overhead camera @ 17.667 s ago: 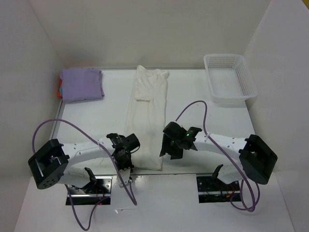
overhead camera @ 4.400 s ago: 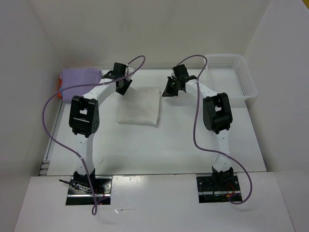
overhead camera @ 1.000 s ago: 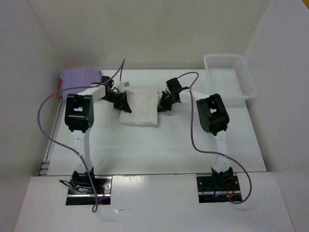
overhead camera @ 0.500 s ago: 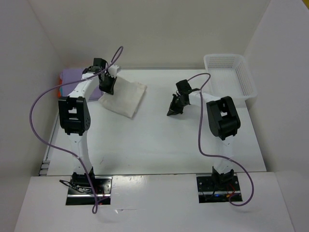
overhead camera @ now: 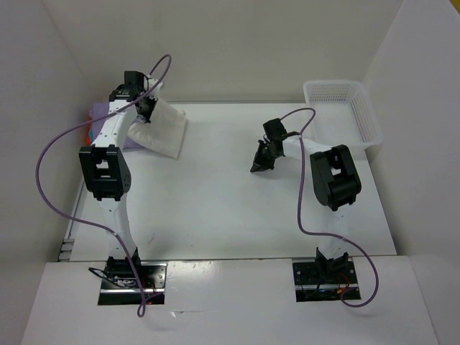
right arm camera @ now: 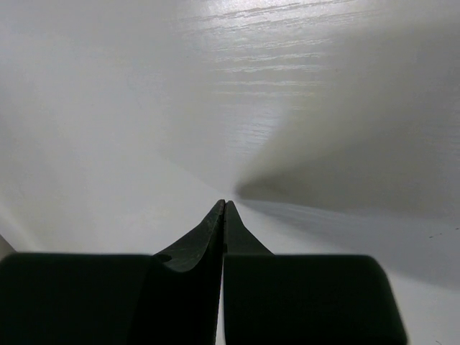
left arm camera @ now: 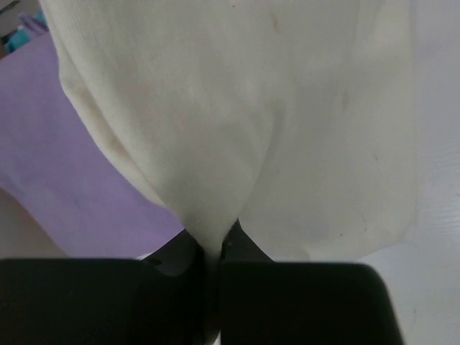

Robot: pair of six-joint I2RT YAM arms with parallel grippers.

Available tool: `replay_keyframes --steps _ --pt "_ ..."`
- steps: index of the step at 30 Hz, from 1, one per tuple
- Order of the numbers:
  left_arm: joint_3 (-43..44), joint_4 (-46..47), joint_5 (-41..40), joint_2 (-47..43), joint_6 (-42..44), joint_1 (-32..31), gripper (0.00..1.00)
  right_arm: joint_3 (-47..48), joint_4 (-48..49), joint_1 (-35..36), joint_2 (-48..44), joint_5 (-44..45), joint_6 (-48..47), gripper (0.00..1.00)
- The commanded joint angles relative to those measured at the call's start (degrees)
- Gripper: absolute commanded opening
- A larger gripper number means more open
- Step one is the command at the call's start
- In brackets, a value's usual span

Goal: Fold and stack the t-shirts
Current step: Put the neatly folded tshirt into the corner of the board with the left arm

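A: Item one, white shirt (overhead camera: 165, 128): location?
B: Far left, folded. It hangs tilted from the left fingers (left arm camera: 176, 253), which pinch a bunched bit of its far edge. The cloth spreads away from them, partly over the purple shirt (left arm camera: 57, 165). It is held raised, likely so it can be laid on that pile.
A: Item two, right fingers (right arm camera: 205, 231)?
B: Pressed together, empty, low over bare bench (overhead camera: 230, 208), centre-right, well apart from both shirts. Probably parked clear of the stacking.
A: Stack status?
B: White shirt not yet released; placement pending.
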Motion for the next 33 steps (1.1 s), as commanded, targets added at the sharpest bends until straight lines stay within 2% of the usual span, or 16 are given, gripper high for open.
replay_keyframes --steps 1,10,16,25,30,33 --pt "5.2 0.1 -1.4 -0.4 0.8 3.5 0.00 -1.2 -0.7 -0.3 -3.5 1.3 -1.4 0.01" --pt "12.2 -3.4 3.3 1.6 0.2 10.4 0.00 -1.8 -1.7 -0.8 -3.5 2.9 -1.9 0.01" --pt "9.6 -2.9 6.4 2.1 -0.3 14.1 0.00 -1.8 -2.3 -0.8 -3.5 3.4 -1.9 0.01" --pt "9.7 -1.8 5.2 7.9 -0.9 17.8 0.00 -0.1 -3.9 -0.8 -2.5 3.4 -2.5 0.01" --pt "10.8 -0.5 0.0 9.7 -2.2 20.3 0.27 -0.1 -3.9 -0.8 -2.5 2.9 -3.0 0.01" --pt "10.3 0.0 -1.2 9.7 -2.8 21.6 0.34 -0.1 -3.9 -0.8 -2.5 2.9 -3.0 0.02"
